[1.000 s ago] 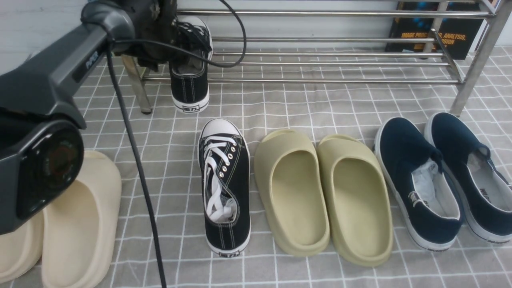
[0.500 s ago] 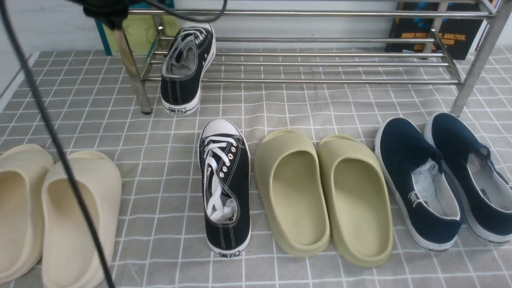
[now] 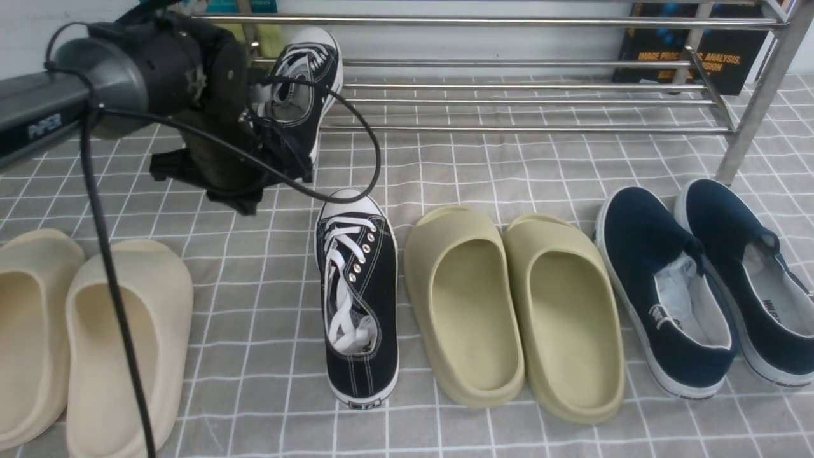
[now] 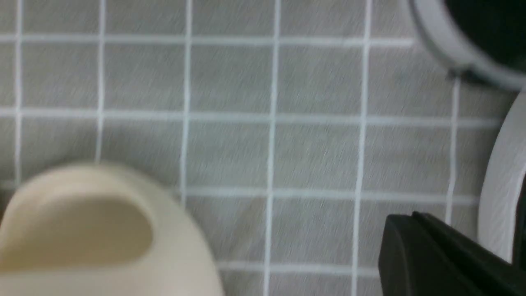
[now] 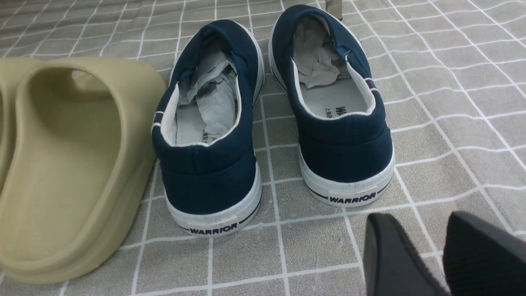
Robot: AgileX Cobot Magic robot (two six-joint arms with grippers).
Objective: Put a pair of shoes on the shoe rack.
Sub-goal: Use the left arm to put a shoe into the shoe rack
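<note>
One black sneaker (image 3: 318,63) leans tilted on the left end of the silver shoe rack (image 3: 509,21), toe up; its heel is hidden behind my left arm. The other black sneaker (image 3: 359,292) lies flat on the checked cloth, toe toward the rack. My left gripper (image 3: 245,197) hangs low between the two sneakers, its fingers mostly hidden by the wrist. In the blurred left wrist view the left gripper (image 4: 404,220) looks shut and empty, with white sneaker rubber (image 4: 501,185) beside it. My right gripper (image 5: 419,218) is open and empty, behind the navy shoes' heels.
Two olive slippers (image 3: 509,305) lie right of the floor sneaker. Two navy slip-ons (image 5: 209,123) lie at the far right. Two cream slippers (image 3: 121,343) lie at the near left; one shows in the left wrist view (image 4: 102,230). A dark book (image 3: 687,44) stands behind the rack.
My left arm moved away from the sneaker at the rack, rose mostly out of view, then came back down in front of it. The floor sneaker has not moved.
</note>
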